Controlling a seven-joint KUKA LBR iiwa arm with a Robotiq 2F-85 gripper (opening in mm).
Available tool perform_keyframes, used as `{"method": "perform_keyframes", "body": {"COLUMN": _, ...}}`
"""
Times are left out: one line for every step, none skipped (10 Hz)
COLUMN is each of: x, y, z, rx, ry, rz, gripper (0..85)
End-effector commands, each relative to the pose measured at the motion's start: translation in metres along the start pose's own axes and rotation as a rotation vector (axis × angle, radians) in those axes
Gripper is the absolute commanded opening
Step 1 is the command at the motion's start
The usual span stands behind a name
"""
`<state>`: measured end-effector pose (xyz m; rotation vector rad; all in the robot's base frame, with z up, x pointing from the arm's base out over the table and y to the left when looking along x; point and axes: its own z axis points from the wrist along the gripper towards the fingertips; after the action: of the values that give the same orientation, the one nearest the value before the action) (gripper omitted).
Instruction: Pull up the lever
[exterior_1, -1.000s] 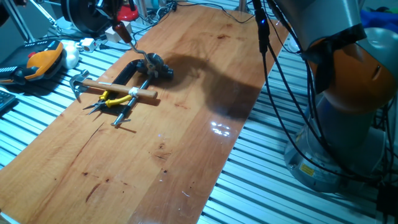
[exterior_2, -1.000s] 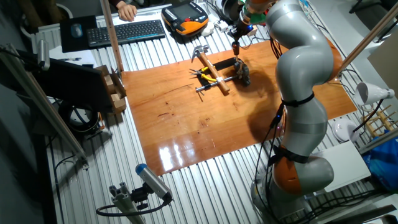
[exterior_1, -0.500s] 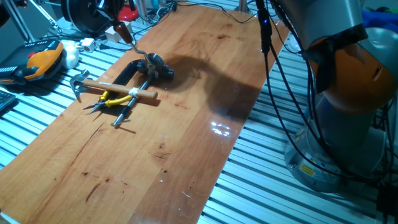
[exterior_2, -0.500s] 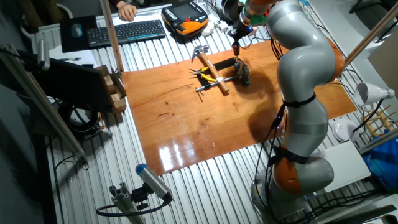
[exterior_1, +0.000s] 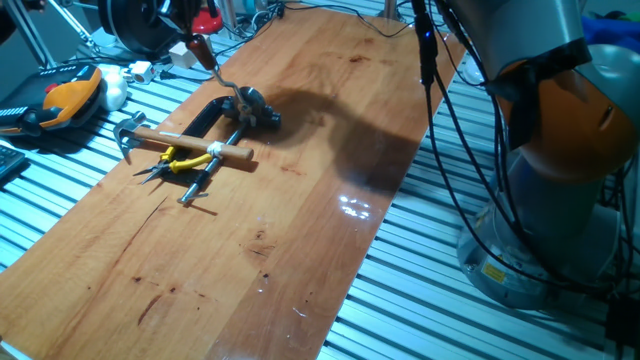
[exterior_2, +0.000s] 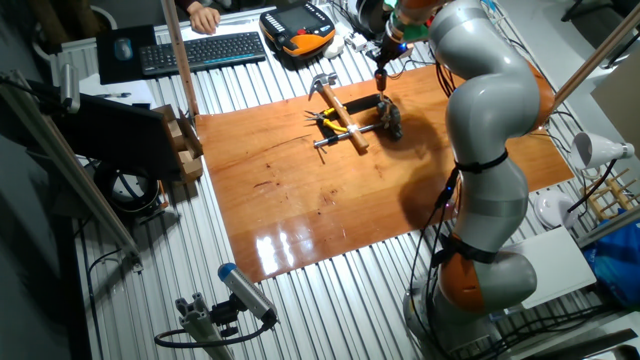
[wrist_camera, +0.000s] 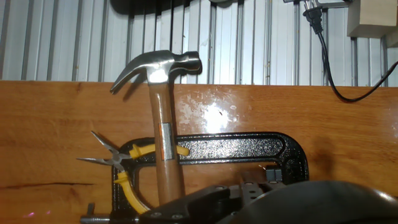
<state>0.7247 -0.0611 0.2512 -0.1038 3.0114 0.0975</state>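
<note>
The lever is a thin metal rod with a dark reddish-brown knob, rising tilted to the left from a small grey bracket at the far left of the wooden board. It also shows in the other fixed view. My gripper is right at the knob at the top edge of the one fixed view and seems closed on it; in the other fixed view the gripper sits directly on top of the rod. The hand view shows a hammer, pliers, a C-clamp and a dark blurred mass at the bottom.
A hammer with a pale wooden shaft lies across yellow pliers and a black C-clamp beside the bracket. An orange pendant lies off the board at left. The arm's base and cables stand at right.
</note>
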Motion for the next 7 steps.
{"method": "perform_keyframes", "body": {"x": 0.004, "y": 0.003, "z": 0.003, "rx": 0.002, "ry": -0.003, "rz": -0.001, "gripper": 0.0}}
{"method": "perform_keyframes", "body": {"x": 0.008, "y": 0.004, "z": 0.004, "rx": 0.002, "ry": -0.003, "rz": -0.001, "gripper": 0.0}}
{"method": "perform_keyframes", "body": {"x": 0.010, "y": 0.003, "z": 0.002, "rx": 0.002, "ry": -0.001, "rz": -0.004, "gripper": 0.0}}
{"method": "perform_keyframes", "body": {"x": 0.013, "y": 0.003, "z": -0.001, "rx": 0.001, "ry": 0.005, "rz": -0.007, "gripper": 0.0}}
{"method": "perform_keyframes", "body": {"x": 0.015, "y": 0.004, "z": -0.004, "rx": 0.000, "ry": 0.014, "rz": -0.012, "gripper": 0.0}}
{"method": "perform_keyframes", "body": {"x": 0.017, "y": 0.004, "z": -0.007, "rx": 0.002, "ry": 0.017, "rz": -0.017, "gripper": 0.0}}
{"method": "perform_keyframes", "body": {"x": 0.020, "y": 0.006, "z": -0.007, "rx": 0.009, "ry": 0.018, "rz": -0.021, "gripper": 0.0}}
